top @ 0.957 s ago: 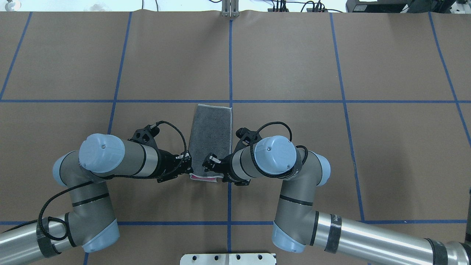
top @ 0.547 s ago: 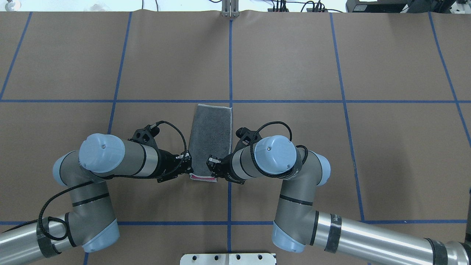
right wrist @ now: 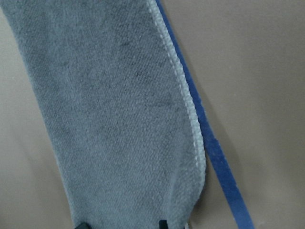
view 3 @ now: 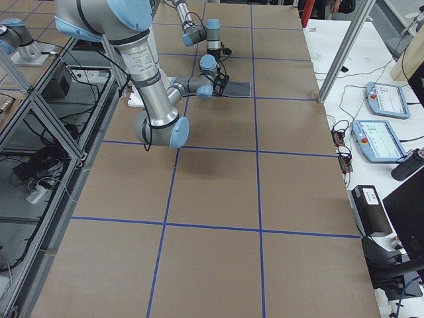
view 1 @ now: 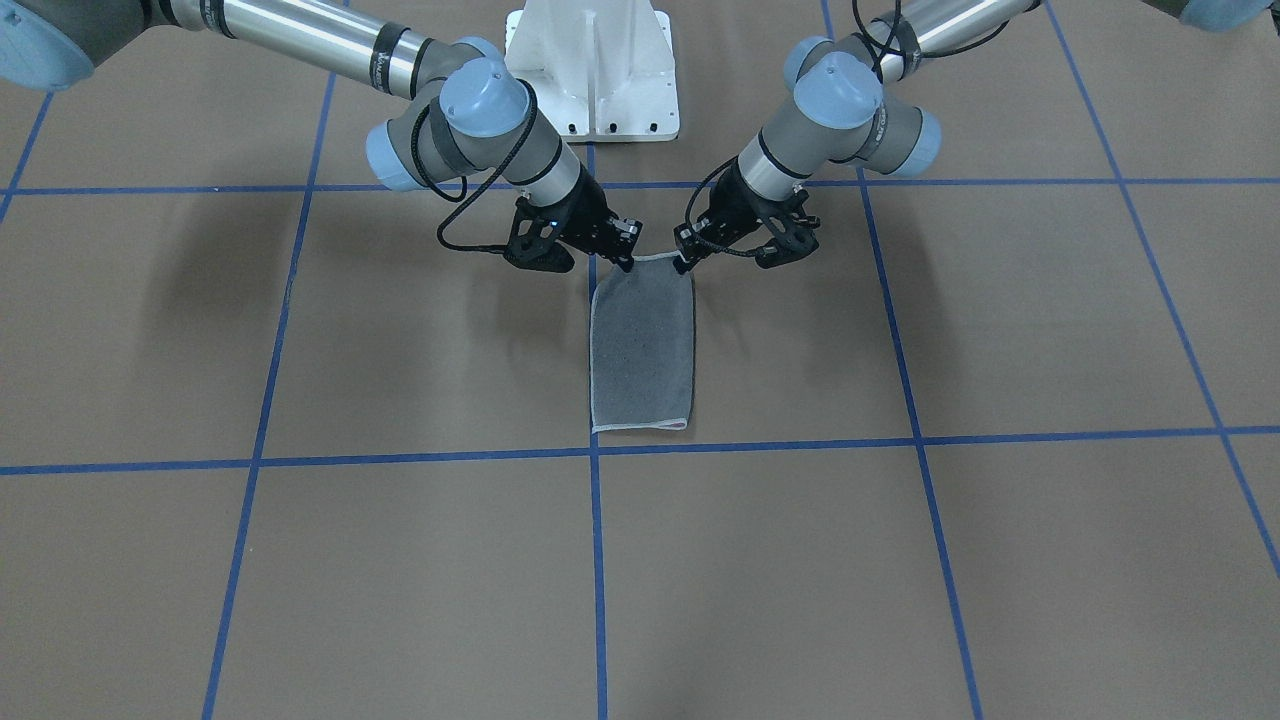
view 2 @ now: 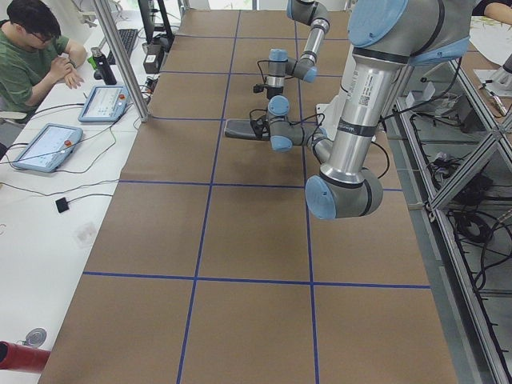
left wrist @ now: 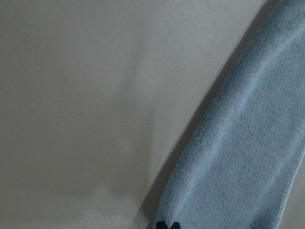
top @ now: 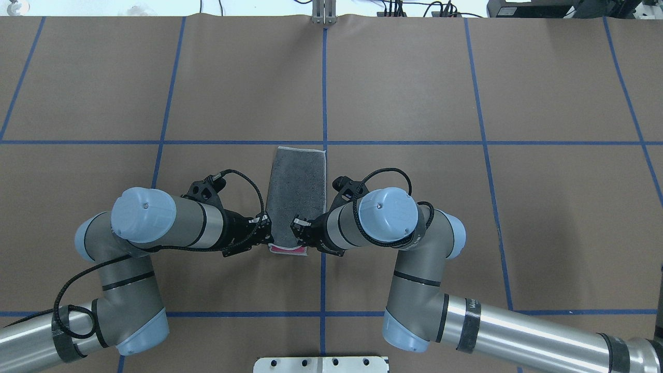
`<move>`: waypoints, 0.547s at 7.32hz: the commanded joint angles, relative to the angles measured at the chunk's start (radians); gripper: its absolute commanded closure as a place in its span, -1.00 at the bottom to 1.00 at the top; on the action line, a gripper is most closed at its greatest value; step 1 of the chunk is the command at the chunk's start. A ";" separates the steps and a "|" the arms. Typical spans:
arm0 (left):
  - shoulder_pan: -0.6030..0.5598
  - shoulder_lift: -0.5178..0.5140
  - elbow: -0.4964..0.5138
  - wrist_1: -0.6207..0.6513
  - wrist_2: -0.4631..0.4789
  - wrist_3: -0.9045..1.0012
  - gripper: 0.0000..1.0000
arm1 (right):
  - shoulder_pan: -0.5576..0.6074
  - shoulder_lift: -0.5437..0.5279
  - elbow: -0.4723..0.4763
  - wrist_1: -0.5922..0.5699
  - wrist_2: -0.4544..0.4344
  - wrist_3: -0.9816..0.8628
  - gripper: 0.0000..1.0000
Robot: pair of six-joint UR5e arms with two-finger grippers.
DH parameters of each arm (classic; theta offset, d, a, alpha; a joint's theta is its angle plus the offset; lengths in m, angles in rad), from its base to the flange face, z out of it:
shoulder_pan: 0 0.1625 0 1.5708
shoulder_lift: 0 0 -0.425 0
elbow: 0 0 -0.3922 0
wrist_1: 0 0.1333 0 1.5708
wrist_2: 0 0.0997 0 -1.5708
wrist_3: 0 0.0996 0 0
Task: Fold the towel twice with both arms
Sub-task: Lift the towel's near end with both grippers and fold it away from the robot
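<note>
Pinching the near left corner of the towel (top: 298, 186), the left hand (top: 265, 234) has its fingers closed together on the cloth. The right hand (top: 297, 228) sits at the near right corner, its fingertips (right wrist: 83, 225) closed together on the cloth. The towel lies as a long dark grey strip on the brown worktop (top: 414, 103), its near end raised and showing pink, just beside a blue tape line (top: 324, 77).

Nubby terry towel (top: 298, 191), matt paper tabletop (top: 414, 77)
</note>
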 commanded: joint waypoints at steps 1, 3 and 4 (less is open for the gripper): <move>-0.015 -0.006 -0.006 0.001 -0.001 0.011 1.00 | 0.024 0.005 0.003 -0.001 0.000 0.004 1.00; -0.044 -0.014 -0.005 0.003 0.001 0.011 1.00 | 0.054 0.005 0.003 -0.001 0.000 0.009 1.00; -0.058 -0.018 -0.003 0.006 0.002 0.012 1.00 | 0.067 0.005 0.003 0.000 0.000 0.011 1.00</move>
